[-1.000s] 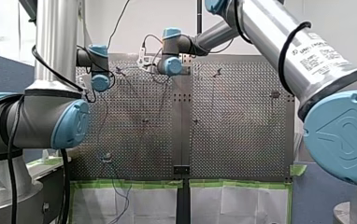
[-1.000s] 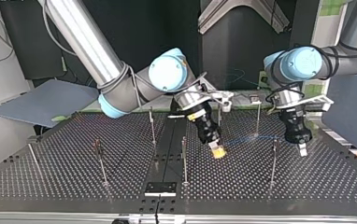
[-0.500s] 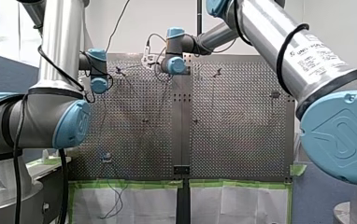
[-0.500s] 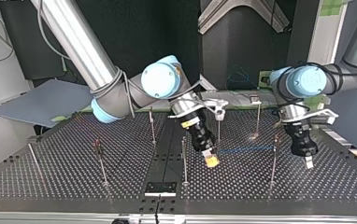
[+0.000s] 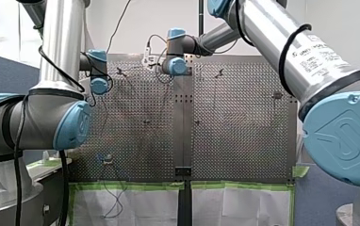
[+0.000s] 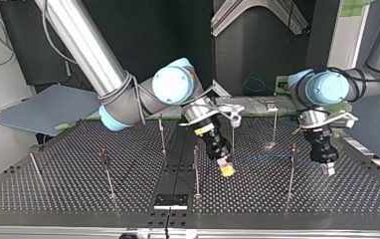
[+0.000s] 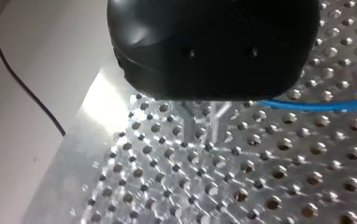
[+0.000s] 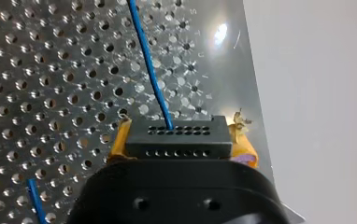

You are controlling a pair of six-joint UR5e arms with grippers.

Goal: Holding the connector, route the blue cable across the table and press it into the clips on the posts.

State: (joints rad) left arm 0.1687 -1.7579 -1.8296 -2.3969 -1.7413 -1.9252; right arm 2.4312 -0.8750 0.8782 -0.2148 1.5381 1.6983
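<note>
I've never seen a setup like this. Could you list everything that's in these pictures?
Perforated table: one, silver metal, under everything.
Posts: at least seven, thin metal, standing spread over the table.
Blue cable: one, blue, running from the connector across the table towards my left gripper.
Connector: one, black, between my right gripper's yellow pads.
Black plate: one, black, mid-table at the top view's near edge.
Green tape: strips, green, along the table's edge nearest the front view.
White sheets: two, white, below the tape.
Grey board: one, grey-blue, beside the table at the top view's left.
Arms: two, silver with light-blue joints: my right arm, my left arm.
Grippers: two, black: my right gripper clamps the connector; my left gripper hangs low over the table.
</note>
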